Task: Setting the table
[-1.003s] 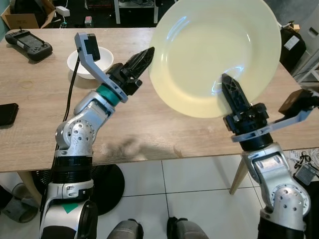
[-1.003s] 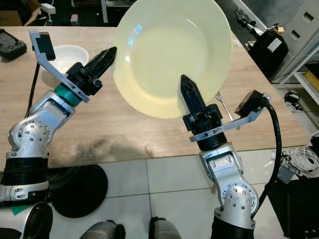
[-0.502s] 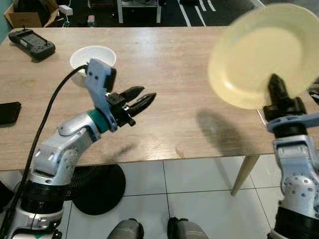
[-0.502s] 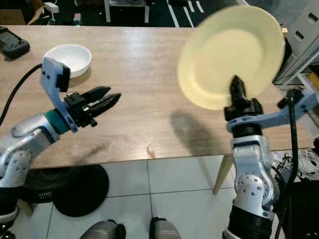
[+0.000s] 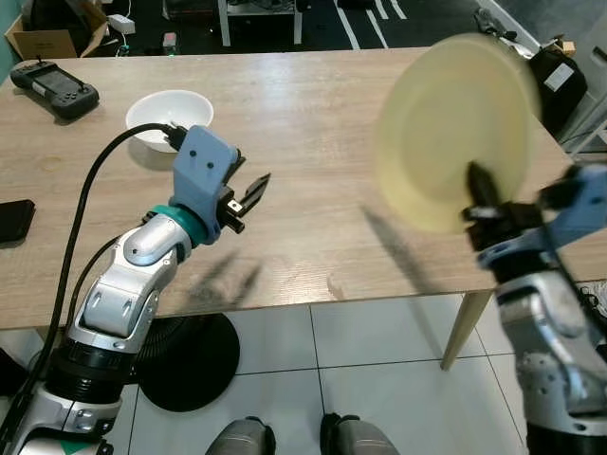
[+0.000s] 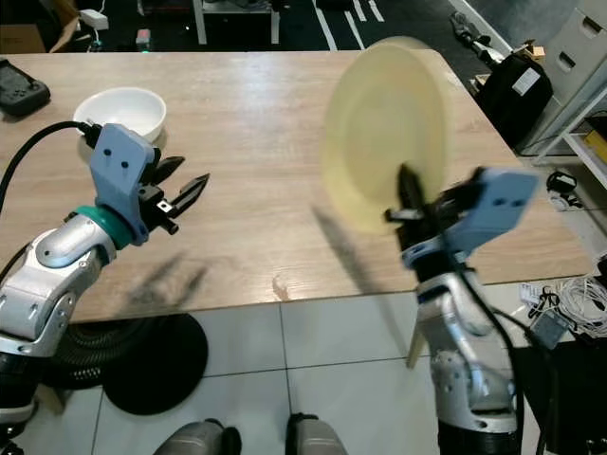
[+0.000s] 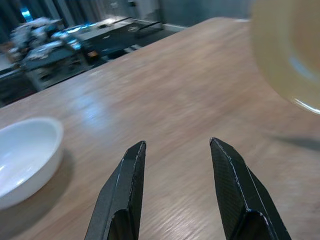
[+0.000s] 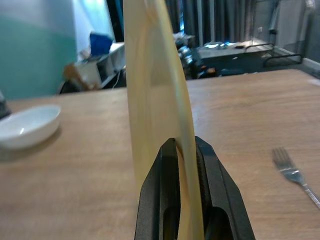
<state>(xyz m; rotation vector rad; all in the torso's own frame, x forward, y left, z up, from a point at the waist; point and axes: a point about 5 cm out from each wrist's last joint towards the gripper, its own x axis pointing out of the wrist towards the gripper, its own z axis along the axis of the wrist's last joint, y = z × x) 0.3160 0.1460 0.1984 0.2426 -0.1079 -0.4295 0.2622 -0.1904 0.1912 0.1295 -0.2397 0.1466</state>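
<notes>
Fingers (image 8: 165, 200) of the right gripper (image 5: 477, 190) pinch the lower rim of the plate (image 5: 455, 128), one black finger on each face. The plate is pale yellow and stands nearly on edge, lifted clear above the right part of the table (image 5: 313, 114); the right wrist view shows it edge-on rising from between the fingers. Its shadow falls on the wood below and to the left of it. The plate and the right arm are blurred in both eye views.

The left gripper (image 5: 248, 192) hangs above the table's near left part with its two fingers (image 7: 125, 195) spread apart and nothing between them. They point out across the wood toward the plate.

A white bowl (image 5: 169, 114) sits on the table beyond the left gripper, near the far left. A fork (image 8: 295, 177) lies flat on the table to the right of the plate, seen in the right wrist view. A black controller (image 5: 52, 85) rests at the table's far left corner, and a dark flat phone (image 5: 14, 216) lies at the left edge. The floor (image 5: 379, 351) below is white tile.
</notes>
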